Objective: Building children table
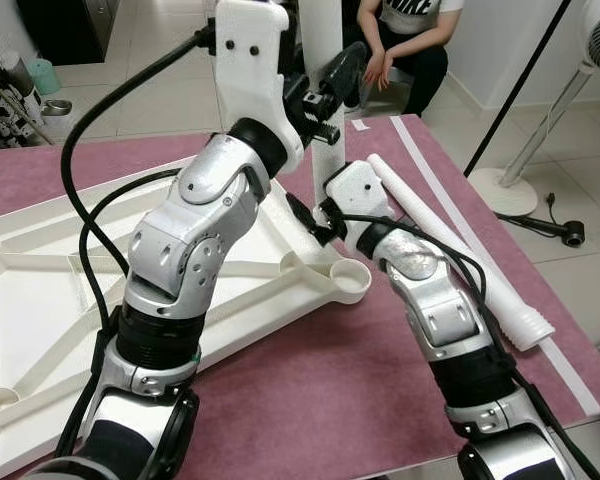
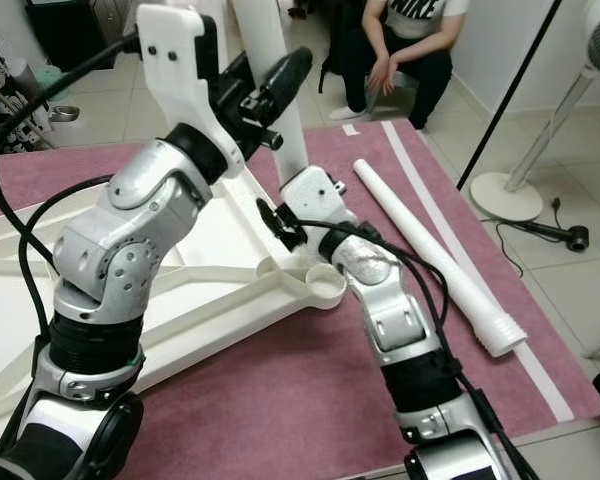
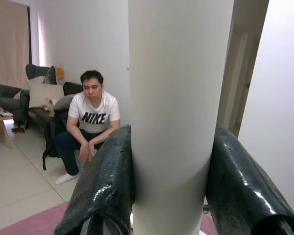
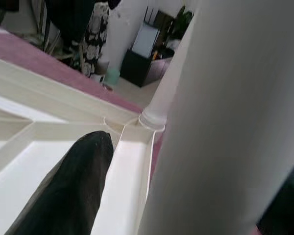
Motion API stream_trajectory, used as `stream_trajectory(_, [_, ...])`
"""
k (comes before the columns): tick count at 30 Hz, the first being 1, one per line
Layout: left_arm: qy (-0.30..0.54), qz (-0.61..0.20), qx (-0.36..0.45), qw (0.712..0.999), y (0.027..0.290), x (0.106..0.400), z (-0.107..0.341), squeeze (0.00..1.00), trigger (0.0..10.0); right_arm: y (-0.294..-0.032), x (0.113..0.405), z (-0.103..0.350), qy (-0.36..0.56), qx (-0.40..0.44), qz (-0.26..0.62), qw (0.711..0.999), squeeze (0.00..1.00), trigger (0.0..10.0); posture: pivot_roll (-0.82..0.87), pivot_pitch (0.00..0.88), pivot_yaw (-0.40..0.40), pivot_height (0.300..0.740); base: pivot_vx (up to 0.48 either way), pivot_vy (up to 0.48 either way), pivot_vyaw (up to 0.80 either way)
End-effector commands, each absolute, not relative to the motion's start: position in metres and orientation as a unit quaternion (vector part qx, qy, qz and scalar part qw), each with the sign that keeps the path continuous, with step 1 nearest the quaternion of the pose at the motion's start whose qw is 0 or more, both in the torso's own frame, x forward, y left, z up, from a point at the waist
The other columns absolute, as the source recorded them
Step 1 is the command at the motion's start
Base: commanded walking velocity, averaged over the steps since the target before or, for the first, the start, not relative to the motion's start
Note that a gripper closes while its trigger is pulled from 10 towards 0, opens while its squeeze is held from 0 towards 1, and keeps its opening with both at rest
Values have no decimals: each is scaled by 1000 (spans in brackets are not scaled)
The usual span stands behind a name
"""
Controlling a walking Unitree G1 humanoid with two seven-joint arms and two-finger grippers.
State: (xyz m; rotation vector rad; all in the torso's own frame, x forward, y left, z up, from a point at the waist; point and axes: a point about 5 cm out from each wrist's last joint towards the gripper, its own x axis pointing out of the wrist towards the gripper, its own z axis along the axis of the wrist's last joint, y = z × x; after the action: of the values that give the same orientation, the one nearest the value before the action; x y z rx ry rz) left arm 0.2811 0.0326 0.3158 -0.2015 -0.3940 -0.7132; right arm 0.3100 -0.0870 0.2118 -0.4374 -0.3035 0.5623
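Observation:
The white tabletop (image 1: 40,300) lies upside down on a purple mat (image 1: 360,380). A white table leg (image 1: 322,40) stands upright at the tabletop's far corner. My left gripper (image 1: 325,88) is raised and shut on another leg; in the left wrist view the leg (image 3: 179,122) sits tight between both black fingers (image 3: 105,191). My right gripper (image 1: 315,222) is low by the leg's base, open, with a gap between one finger (image 4: 73,186) and the near white tube (image 4: 225,122). An empty round socket (image 1: 352,278) is at the near corner. A third leg (image 1: 460,245) lies on the mat to the right.
A person (image 1: 405,40) sits on a low seat beyond the mat's far edge. A fan stand (image 1: 525,165) and a slanted black pole (image 1: 515,90) are to the right, with a cable (image 1: 570,235) on the tiles. Clutter (image 1: 10,90) sits at the far left.

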Motion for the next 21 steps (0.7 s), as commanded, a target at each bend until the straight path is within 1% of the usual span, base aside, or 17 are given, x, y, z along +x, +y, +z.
stream_trajectory(1, [-203, -422, -85, 879, 23, 271, 316, 0, 0, -81, 309, 224, -180, -211, 282, 918, 0, 10000, 31, 0, 25, 740, 0, 0, 0])
stream_trajectory(9, [-203, -423, -83, 879, 23, 271, 316, 0, 0, -80, 309, 222, -179, -214, 288, 916, 0, 10000, 30, 0, 25, 740, 0, 0, 0])
stream_trajectory(10, [-203, -424, -83, 879, 23, 271, 316, 0, 0, -80, 309, 220, -176, -212, 289, 917, 0, 0, 28, 0, 27, 740, 0, 0, 0])
stream_trajectory(16, [-207, -427, -85, 876, 23, 271, 317, 0, 0, -82, 309, 212, -149, -175, 293, 928, 0, 0, 27, 0, 32, 740, 0, 0, 0])
stream_trajectory(20, [-210, -430, -83, 874, 23, 271, 318, 0, 0, -82, 309, 213, -149, -168, 296, 928, 0, 0, 28, 0, 32, 740, 0, 0, 0])
stream_trajectory(21, [-210, -439, -77, 870, 23, 269, 317, 0, 4784, -82, 309, 214, -151, -164, 295, 929, 0, 0, 26, 0, 34, 740, 0, 0, 0])
